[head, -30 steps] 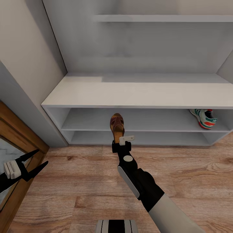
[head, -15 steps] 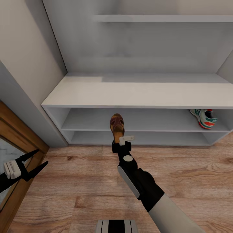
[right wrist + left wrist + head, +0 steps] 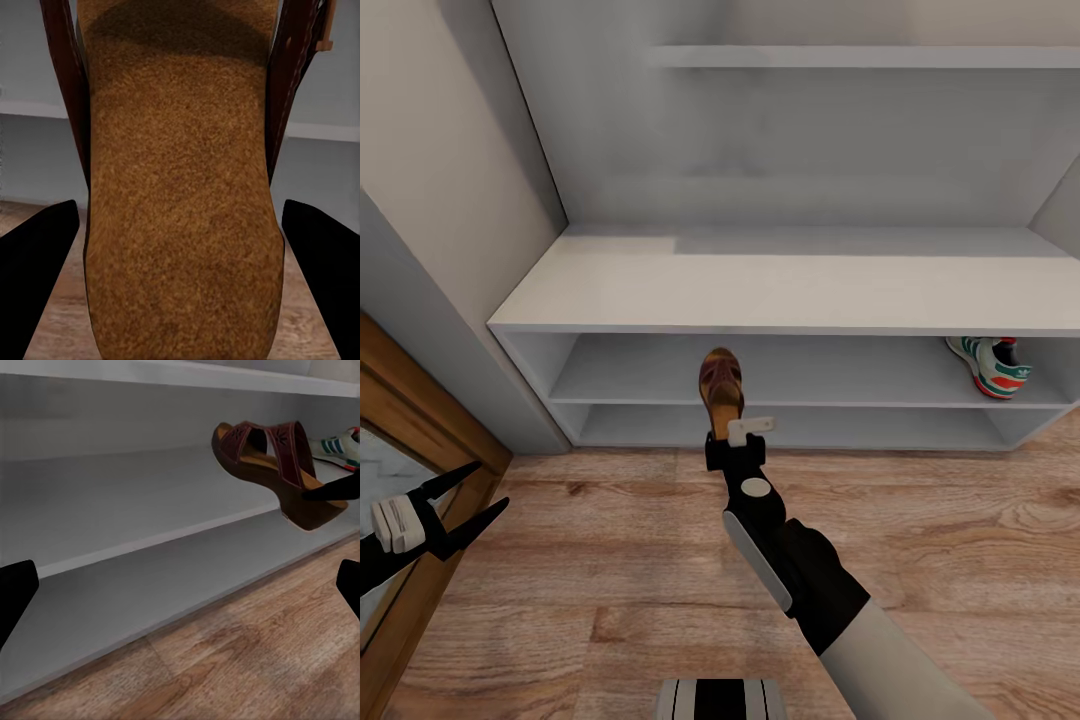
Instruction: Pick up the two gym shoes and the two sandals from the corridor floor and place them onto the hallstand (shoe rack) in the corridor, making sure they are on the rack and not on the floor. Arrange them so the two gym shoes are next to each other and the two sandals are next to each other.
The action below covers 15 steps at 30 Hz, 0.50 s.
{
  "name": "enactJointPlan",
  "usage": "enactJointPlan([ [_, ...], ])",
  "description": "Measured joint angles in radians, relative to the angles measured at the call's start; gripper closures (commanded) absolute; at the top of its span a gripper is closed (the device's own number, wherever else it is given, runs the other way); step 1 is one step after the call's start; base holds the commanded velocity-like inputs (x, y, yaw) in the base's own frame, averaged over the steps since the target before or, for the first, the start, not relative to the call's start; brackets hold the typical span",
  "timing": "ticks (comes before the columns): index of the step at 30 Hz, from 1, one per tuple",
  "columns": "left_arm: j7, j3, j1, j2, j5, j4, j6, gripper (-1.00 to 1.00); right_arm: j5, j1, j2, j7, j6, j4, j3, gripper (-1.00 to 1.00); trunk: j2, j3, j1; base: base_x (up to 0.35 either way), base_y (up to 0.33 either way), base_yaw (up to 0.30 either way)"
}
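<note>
Barely anything is shifting since a second ago: the sandal (image 3: 721,391) is edging slightly toward the rack (image 3: 790,290), toe over the upper open shelf. The right gripper (image 3: 728,437) is pinching its heel. One sneaker (image 3: 992,366) is sitting on that shelf, well apart. The left gripper (image 3: 460,510) is hanging spread over the floor (image 3: 610,560).

sandal (image 3: 721,390): dark brown, tan sole, you hold it by the heel, toe over the upper shelf edge | gym shoe (image 3: 992,366): cream, green stripes, on the hallstand (image 3: 790,290) upper shelf, far right | corridor floor (image 3: 610,560): brown planks
</note>
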Motion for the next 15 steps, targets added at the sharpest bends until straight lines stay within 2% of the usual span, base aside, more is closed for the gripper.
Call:
enactJointPlan([
  [7, -0.015, -0.001, 0.000, 0.001, 0.001, 0.000, 0.000, -1.00, -0.002, 0.001, 0.000, -0.004, 0.002, -0.012, 0.000, 1.00, 0.000, 0.000, 0.000, 0.000, 0.000, 0.000],
  [11, -0.063, -0.001, 0.000, 0.001, 0.001, 0.000, 0.000, -1.00, -0.002, 0.001, 0.000, -0.005, 0.002, -0.013, 0.000, 1.00, 0.000, 0.000, 0.000, 0.000, 0.000, 0.000],
  [13, -0.113, -0.001, 0.000, 0.002, 0.000, 0.000, 0.000, -1.00, -0.002, 0.001, 0.000, -0.006, 0.002, -0.014, 0.000, 1.00, 0.000, 0.000, 0.000, 0.000, 0.000, 0.000],
  [15, -0.120, -0.001, 0.000, 0.002, 0.000, 0.000, 0.000, -1.00, -0.002, 0.001, 0.000, -0.006, 0.002, -0.014, 0.000, 1.00, 0.000, 0.000, 0.000, 0.000, 0.000, 0.000],
])
